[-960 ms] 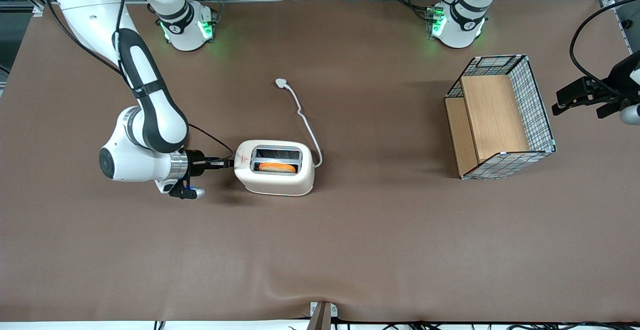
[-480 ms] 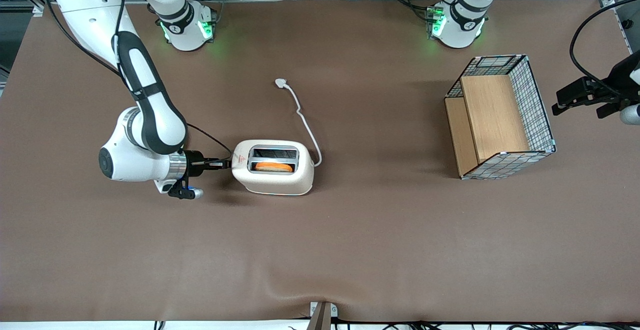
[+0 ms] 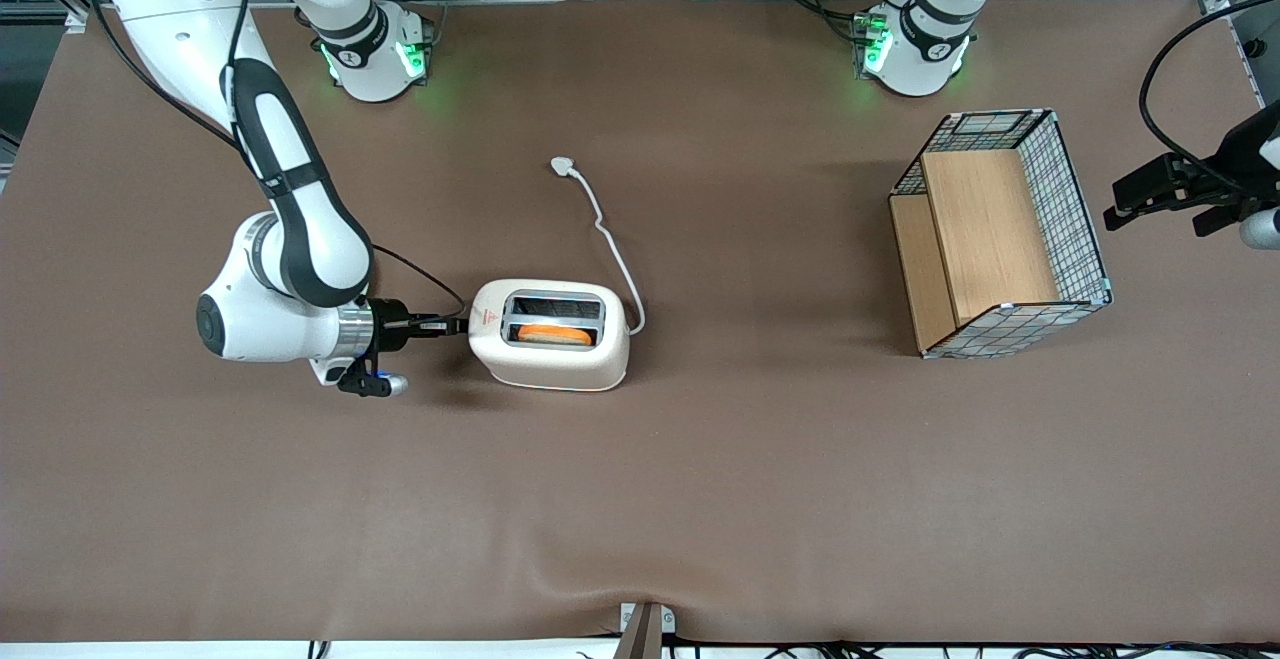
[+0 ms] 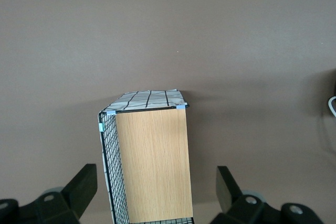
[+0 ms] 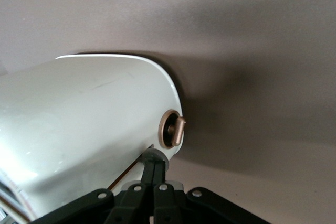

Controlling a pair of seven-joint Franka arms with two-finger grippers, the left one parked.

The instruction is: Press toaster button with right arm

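Brown matte bench (image 3: 700, 499) is carrying the cream-white two-slot toaster (image 3: 550, 335) mid-bench. Its pale lever button (image 5: 152, 156) is sitting on the narrow end facing the working arm. Slim black claw (image 3: 455, 323), fingers clenched together, is touching that end, in line with the toaster's long axis.

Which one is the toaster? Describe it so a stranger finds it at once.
On the brown table, look toward the working arm's end, where the shut gripper meets a small cream box: the toaster. Unlike the wire basket, it has two top slots and a white cord.
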